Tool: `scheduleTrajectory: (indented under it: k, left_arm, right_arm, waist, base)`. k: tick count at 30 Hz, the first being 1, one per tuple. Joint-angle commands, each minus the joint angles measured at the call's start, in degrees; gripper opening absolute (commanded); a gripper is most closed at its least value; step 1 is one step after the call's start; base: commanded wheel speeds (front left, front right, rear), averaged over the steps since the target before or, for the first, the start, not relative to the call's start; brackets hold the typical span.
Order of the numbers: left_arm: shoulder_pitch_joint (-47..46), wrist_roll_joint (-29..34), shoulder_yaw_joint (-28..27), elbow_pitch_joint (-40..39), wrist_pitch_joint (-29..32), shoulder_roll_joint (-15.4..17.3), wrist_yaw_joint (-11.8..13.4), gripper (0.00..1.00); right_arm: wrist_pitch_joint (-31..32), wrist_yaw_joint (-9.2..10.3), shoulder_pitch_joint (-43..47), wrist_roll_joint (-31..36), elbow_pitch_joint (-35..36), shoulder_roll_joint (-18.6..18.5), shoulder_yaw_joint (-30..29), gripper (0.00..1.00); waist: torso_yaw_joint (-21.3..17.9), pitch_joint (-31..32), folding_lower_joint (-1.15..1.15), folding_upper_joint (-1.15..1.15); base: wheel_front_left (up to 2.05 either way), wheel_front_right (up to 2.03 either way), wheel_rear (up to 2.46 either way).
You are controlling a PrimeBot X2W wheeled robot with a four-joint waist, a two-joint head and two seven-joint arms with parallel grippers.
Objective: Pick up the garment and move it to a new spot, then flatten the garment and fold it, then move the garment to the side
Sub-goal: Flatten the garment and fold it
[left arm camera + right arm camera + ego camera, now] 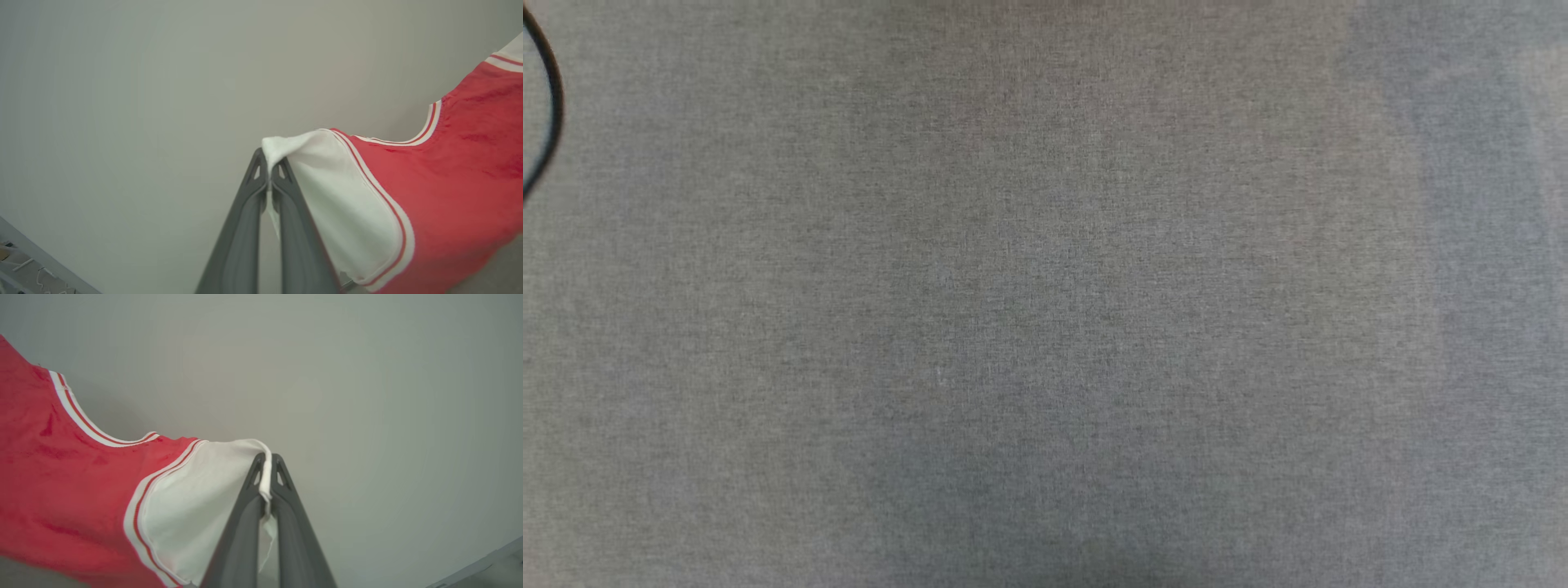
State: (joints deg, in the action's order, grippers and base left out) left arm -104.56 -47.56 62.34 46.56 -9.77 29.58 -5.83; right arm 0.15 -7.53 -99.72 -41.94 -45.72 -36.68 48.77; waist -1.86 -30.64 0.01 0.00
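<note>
Shirt (449, 171) hangs between both grippers, one sleeve each.
Left gripper (269, 164) is pinched tight on a white sleeve (339, 192) edge and right gripper (267, 459) on the other sleeve (196, 486). The red body sags between them, wall behind. My call for laying it on the grey table (1045, 294): spread the sleeves well apart so the shoulder line is taut, lower level, hem down first, clear of the cable (554, 106).

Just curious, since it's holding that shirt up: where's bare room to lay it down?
The grey cloth surface is bare almost everywhere in the head view. Only its left edge is crowded, where a black cable loops in.
</note>
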Motion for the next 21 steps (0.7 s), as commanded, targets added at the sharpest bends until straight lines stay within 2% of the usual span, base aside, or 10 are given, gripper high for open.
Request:
scheduleTrajectory:
  k: [1, 10, 15, 21]
  left_arm:
    - [2.66, -1.25, -0.1, 0.25, -1.05, 0.67, -0.23, 0.0]
    - [20.53, -5.31, -0.04, 0.83, -4.62, 0.4, -0.42, 0.0]
    - [32.03, -6.02, -0.89, -1.18, -5.17, 1.09, -0.19, 0.0]
    - [49.08, -5.97, -6.51, -8.39, -5.21, 3.35, 2.38, 0.0]
  right_arm:
    - [-1.38, 0.04, 2.26, -1.18, -0.22, 0.42, 0.67, 0.0]
    - [-8.16, 0.04, 19.52, -7.55, 2.98, 1.38, 7.3, 0.0]
    - [-10.24, 0.04, 29.82, -10.65, 5.87, 0.4, 10.27, 0.0]
    - [-12.4, 0.04, 42.35, -13.73, 9.35, -1.63, 11.86, 0.0]
  waist:
    - [0.08, 1.2, -0.01, 0.0]
    - [0.02, 8.29, -0.01, 0.0]
    - [0.33, 12.75, -0.01, 0.0]
    - [0.54, 17.57, -0.01, 0.0]
  base:
    - [0.0, 0.0, 0.0]
    - [0.0, 0.0, 0.0]
    - [0.0, 0.0, 0.0]
    - [0.0, 0.0, 0.0]
